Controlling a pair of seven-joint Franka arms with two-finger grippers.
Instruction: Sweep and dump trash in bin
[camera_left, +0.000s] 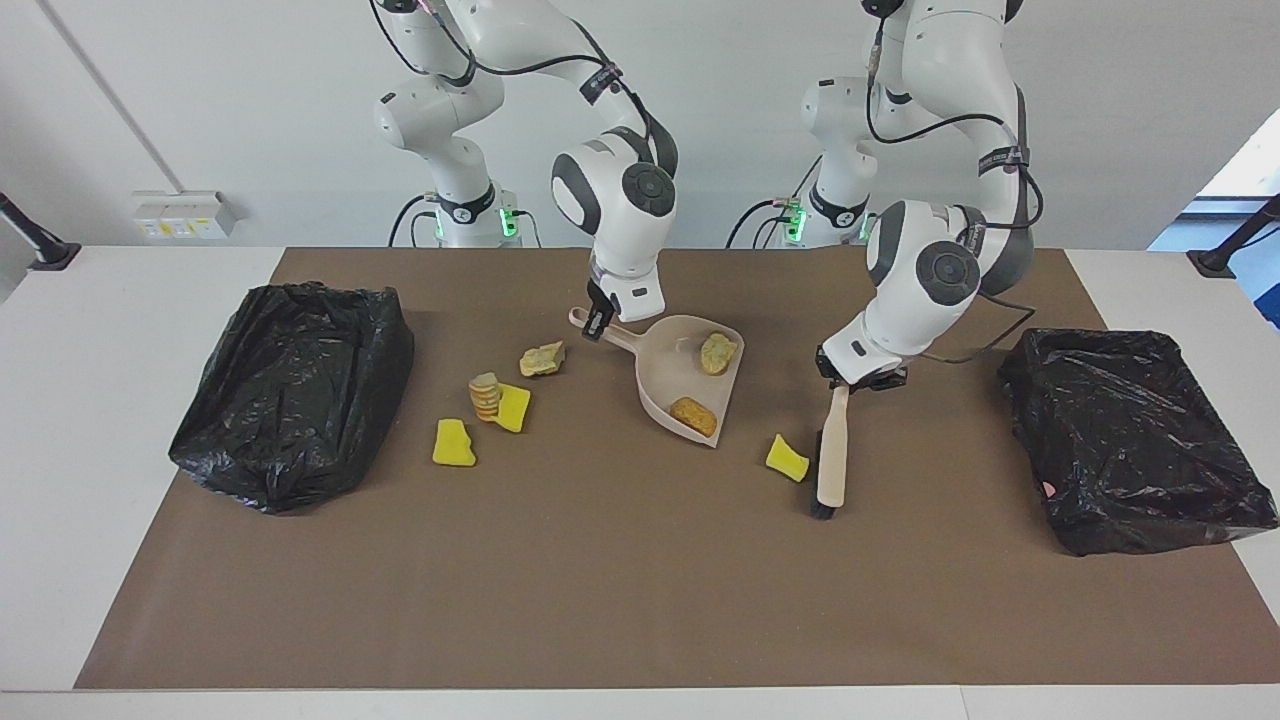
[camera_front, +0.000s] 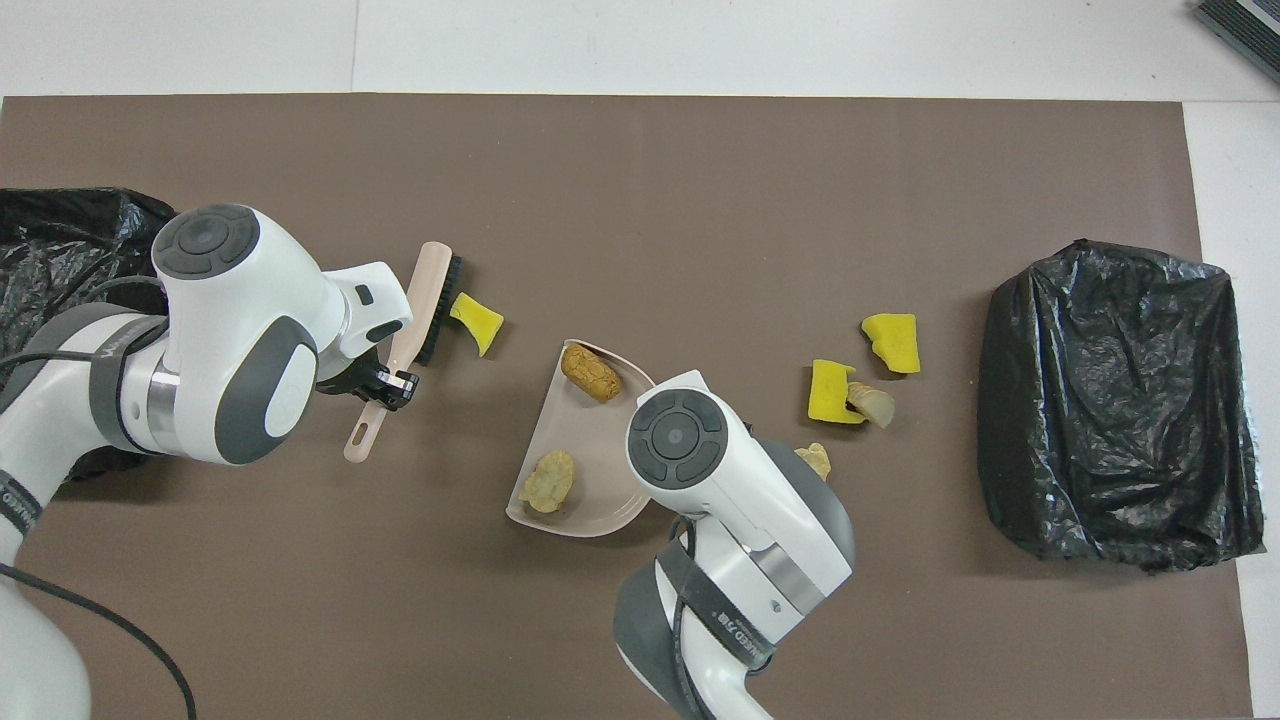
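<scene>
Trash (camera_left: 787, 457) scraps dot the brown worktop (camera_left: 620, 580); two sit in the dustpan (camera_left: 668, 385) gripped by the right claw (camera_left: 598, 325), while the left claw (camera_left: 850, 380) clamps the brush (camera_left: 831, 465) beside a yellow chunk.

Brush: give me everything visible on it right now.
The brush is beige, plastic-looking, with a long slim handle and black bristles along one edge of the head. The left gripper is shut on the handle, a short end sticking out past the fingers. It tilts head-down, bristle tip at the brown mat, bristles facing a yellow sponge scrap right beside it; contact unclear.
</scene>
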